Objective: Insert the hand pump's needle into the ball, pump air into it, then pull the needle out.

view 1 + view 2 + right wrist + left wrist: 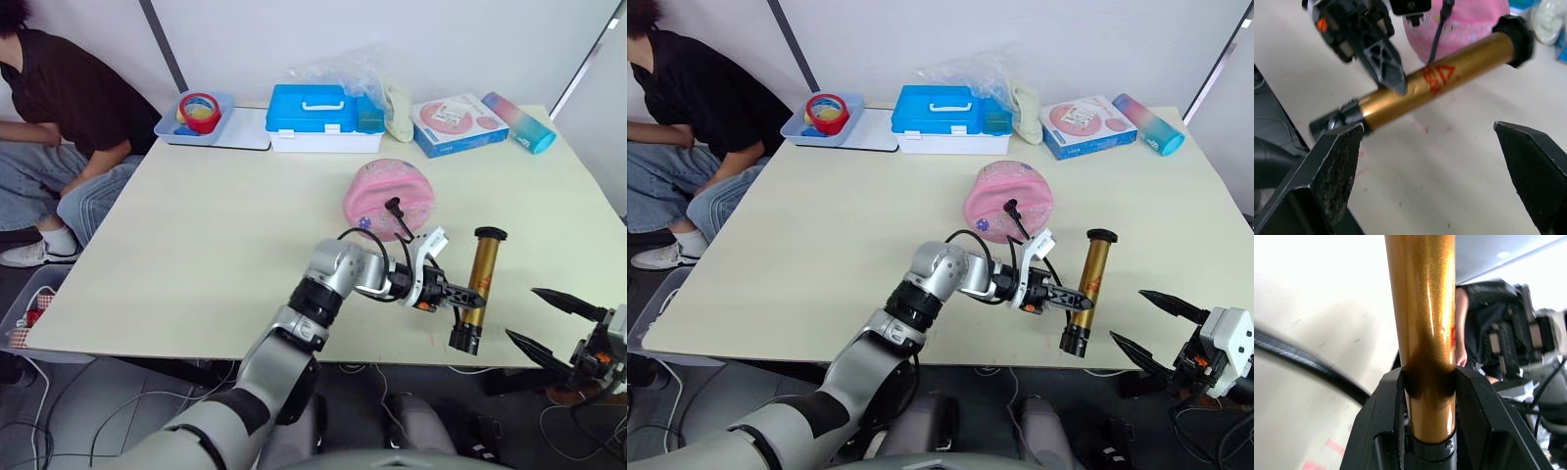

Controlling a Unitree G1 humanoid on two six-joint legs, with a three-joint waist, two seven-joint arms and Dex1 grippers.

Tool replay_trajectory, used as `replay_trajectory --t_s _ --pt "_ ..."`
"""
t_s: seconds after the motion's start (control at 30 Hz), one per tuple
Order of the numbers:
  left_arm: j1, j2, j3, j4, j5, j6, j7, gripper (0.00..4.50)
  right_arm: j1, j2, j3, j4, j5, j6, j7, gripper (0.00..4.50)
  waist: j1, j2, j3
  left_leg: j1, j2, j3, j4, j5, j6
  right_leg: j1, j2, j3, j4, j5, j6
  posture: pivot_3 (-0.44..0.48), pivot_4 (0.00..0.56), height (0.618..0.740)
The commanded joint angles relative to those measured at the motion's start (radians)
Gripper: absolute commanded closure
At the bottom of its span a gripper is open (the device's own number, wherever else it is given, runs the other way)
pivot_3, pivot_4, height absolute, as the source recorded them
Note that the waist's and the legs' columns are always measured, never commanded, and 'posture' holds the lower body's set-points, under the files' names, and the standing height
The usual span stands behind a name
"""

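Table (196,255): left hand (468,301) grips hand pump (480,284).

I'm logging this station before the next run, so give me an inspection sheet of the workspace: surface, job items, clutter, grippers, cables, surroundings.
Surface: pale table, faint red marks near the front edge.
Job's things: hand pump near the front edge; its hose runs to the ball, which looks partly deflated. Needle itself too small to see.
Clutter: blue toolbox, tray with tape rolls, plastic bag, flat box, pastel tube, all along the far edge.
Grippers: left gripper clamps the pump's barrel; right gripper open, beside the table's front corner.
Cables: loose cables on the floor.
Surroundings: seated person at the far left corner.
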Motion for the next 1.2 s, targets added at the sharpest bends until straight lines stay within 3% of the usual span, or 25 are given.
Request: replay_trajectory --t_s 0.03,0.2,0.73,1.2 --pt "0.022 0.030 -0.056 -0.092 0.027 -0.083 -0.095 3.46 -0.016 -0.011 -0.024 -0.048 0.056 0.032 -0.017 0.00 0.000 0.000 0.000 0.000 0.000 0.000 0.000 0.000 0.000 0.000 0.000 0.000 0.000 0.000 0.000 0.000 0.150 0.740" --pt "0.070 0.094 -0.106 -0.142 0.098 -0.220 -0.174 3.46 -0.026 -0.009 -0.026 -0.067 0.081 0.064 -0.023 0.00 0.001 0.001 0.000 0.000 0.000 0.000 0.000 0.000 0.000 0.000 0.000 0.000 0.000 0.000 0.000 0.000 0.150 0.740" --pt "0.145 0.211 -0.094 -0.144 0.235 -0.635 -0.378 3.46 -0.065 -0.022 -0.024 -0.130 0.156 0.173 -0.037 0.00 0.001 0.001 0.000 0.000 0.000 0.000 0.000 0.000 0.000 0.000 0.000 0.000 0.000 0.000 0.000 0.000 0.150 0.740" --pt "0.194 0.242 -0.058 0.031 0.350 -1.164 -0.529 3.46 -0.128 -0.039 0.002 -0.155 0.174 0.225 -0.032 0.00 0.001 0.001 0.000 0.000 0.001 0.000 0.000 0.000 0.000 0.000 0.000 0.000 0.000 0.000 0.000 0.000 0.150 0.740"
